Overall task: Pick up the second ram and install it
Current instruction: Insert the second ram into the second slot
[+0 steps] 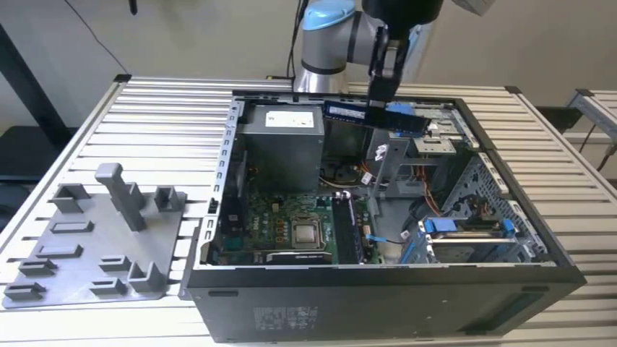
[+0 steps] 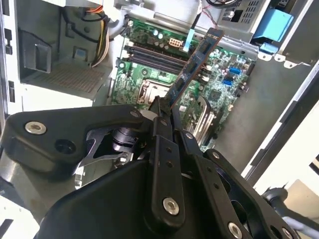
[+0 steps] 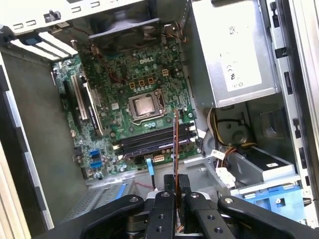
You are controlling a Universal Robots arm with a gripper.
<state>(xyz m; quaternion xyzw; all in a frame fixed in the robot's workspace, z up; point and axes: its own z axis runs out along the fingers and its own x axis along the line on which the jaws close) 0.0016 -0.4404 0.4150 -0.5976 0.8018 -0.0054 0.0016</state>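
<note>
The second ram (image 1: 359, 113) is a long dark blue-black stick, held level in the air above the back of the open computer case (image 1: 386, 282). My gripper (image 1: 378, 97) comes down from above and is shut on its upper edge. In the second wrist view the ram (image 2: 197, 64) sticks out slanting from between the black fingers (image 2: 158, 124), over the green motherboard (image 2: 219, 79). The first wrist view has the ram (image 3: 176, 144) edge-on, running out from the gripper (image 3: 177, 181) and hanging above the dark memory slots (image 3: 144, 142) beside the processor (image 3: 144, 105).
The grey power-supply box (image 1: 279, 137) fills the case's back corner at the exterior view's left. A blue drive bracket (image 1: 467, 225) and metal cage sit at that view's right. A grey holder tray (image 1: 97, 238) lies on the slatted table beside the case.
</note>
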